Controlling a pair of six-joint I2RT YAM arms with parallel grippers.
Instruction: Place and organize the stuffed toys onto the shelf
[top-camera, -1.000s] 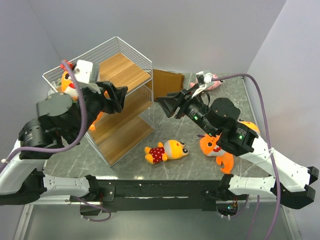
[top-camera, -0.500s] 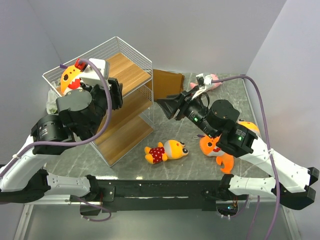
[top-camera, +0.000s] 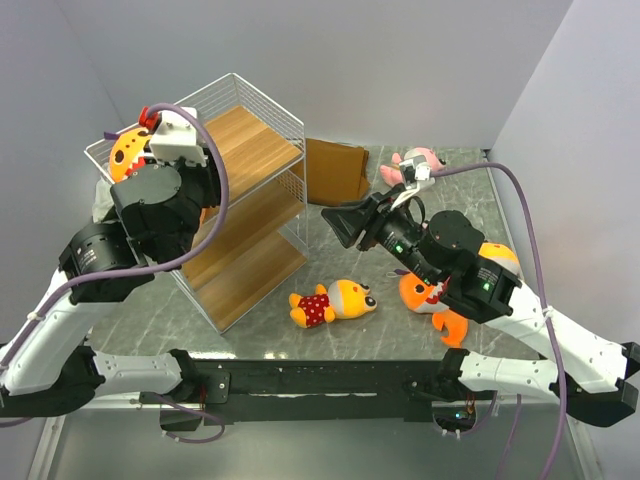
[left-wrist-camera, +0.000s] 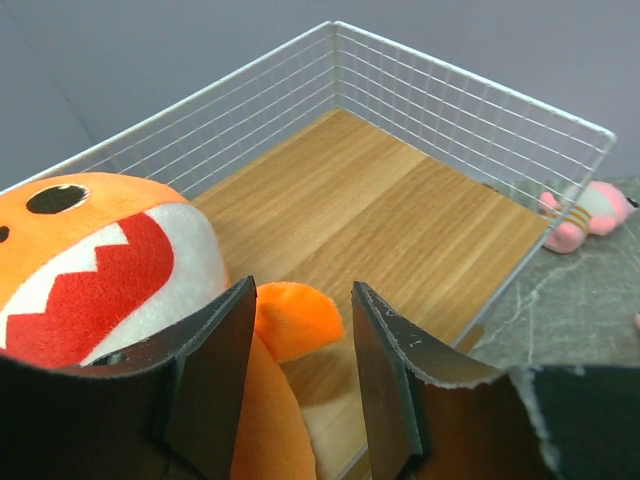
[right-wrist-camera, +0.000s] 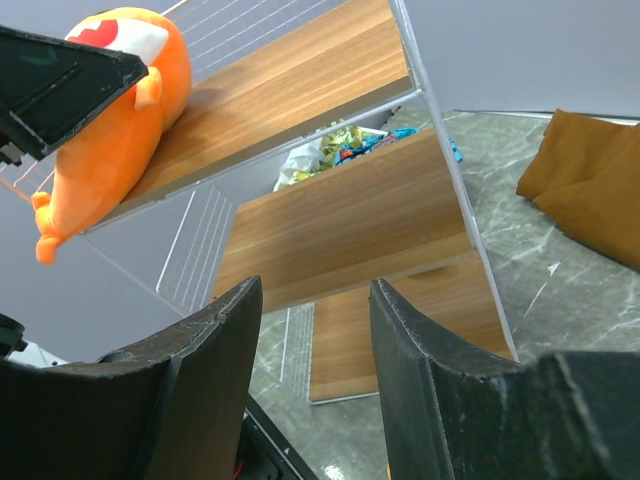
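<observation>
Grey marble-patterned tabletop (top-camera: 260, 335), plain grey walls (top-camera: 400, 60) around. A big orange toothy shark plush (left-wrist-camera: 90, 260) lies on the top board of the white wire-and-wood shelf (left-wrist-camera: 400, 200). The left gripper (left-wrist-camera: 300, 300) stands parted around its fin, seemingly not pinching. The right gripper (right-wrist-camera: 315, 290) hangs parted, empty.

Place: robot lab cell | Signs: bare grey walls (top-camera: 400, 60), marble-look table (top-camera: 385, 335), black robot base rail (top-camera: 320, 378)

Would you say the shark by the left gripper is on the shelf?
On it: the shark rests on the shelf's top board, inside the wire rim.
</observation>
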